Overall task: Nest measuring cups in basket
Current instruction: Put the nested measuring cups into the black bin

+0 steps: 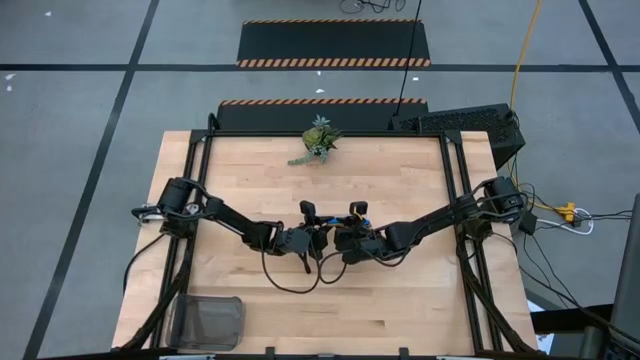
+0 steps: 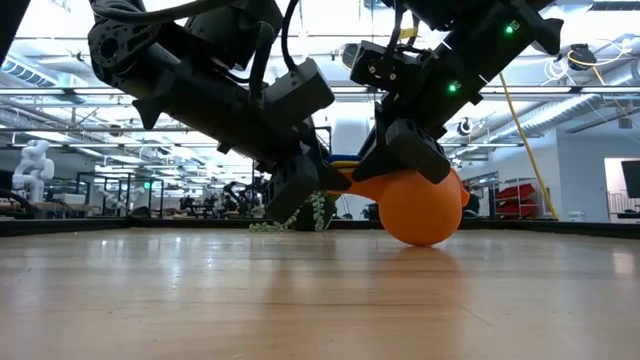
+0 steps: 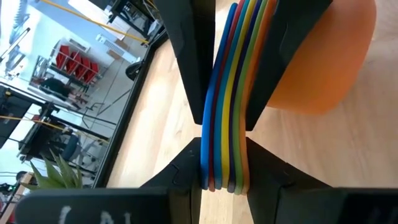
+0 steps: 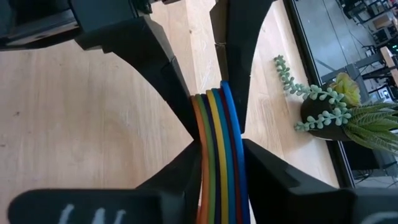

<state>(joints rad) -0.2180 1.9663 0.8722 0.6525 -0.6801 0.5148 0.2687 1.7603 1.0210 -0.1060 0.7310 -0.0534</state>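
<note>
Mid-table, the left gripper (image 3: 224, 171) and right gripper (image 4: 221, 162) meet, each clamped on the stacked handles of the nested cups (image 3: 227, 112). The orange bowl (image 2: 420, 208) rests on the table (image 1: 400, 190). The basket (image 1: 208, 322) sits at the near left corner, the plant (image 1: 318, 140) at the far edge.
</note>
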